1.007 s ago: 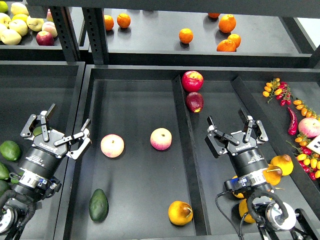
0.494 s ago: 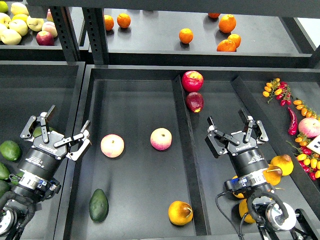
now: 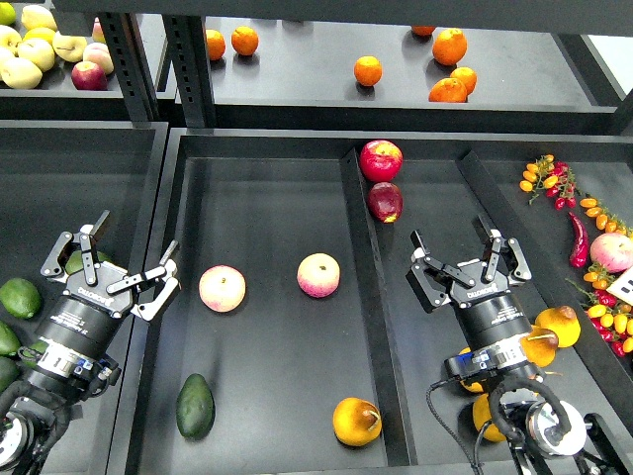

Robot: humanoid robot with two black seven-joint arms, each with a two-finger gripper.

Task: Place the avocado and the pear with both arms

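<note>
Avocado (image 3: 195, 406) and pear (image 3: 356, 421) lie near the front edge of the middle tray (image 3: 267, 188), both claws empty above them.

From the left: the left claw (image 3: 117, 259) hovers over the tray's raised left wall, fingers spread wide apart, with the avocado below and just to its right on open floor. Two peaches (image 3: 223, 288) sit mid-tray, with bare room all around them. The pear rests beside the divider (image 3: 381, 366) on the tray's right. Past that divider the right claw (image 3: 469, 262) hangs with fingers apart, up and to the right of the pear.
</note>
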